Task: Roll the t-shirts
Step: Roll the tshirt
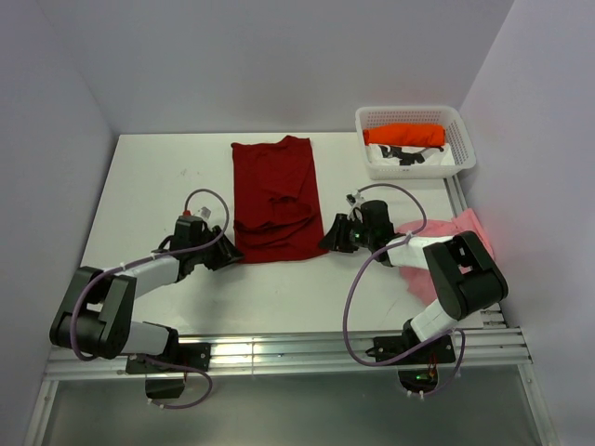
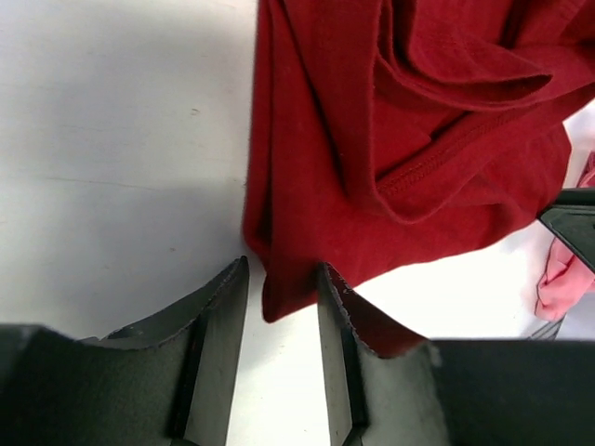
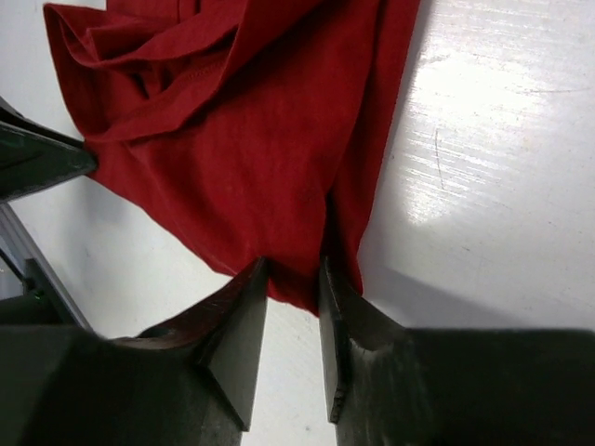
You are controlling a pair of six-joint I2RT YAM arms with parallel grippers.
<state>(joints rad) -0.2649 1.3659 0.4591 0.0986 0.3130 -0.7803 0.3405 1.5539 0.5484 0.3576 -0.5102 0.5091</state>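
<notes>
Shirt [image 1: 272, 200] (dark red, folded long) ahead of both jaws, left gripper [image 2: 284, 288] half open around one near corner, right gripper [image 3: 294, 279] narrowed on the other corner, hold unclear.

No readable text, label or number anywhere.

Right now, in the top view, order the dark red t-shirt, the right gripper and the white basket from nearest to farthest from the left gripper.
1. Dark red t-shirt, its near corner at the left gripper.
2. Right gripper, across the shirt's near edge.
3. White basket, far right corner.
</notes>
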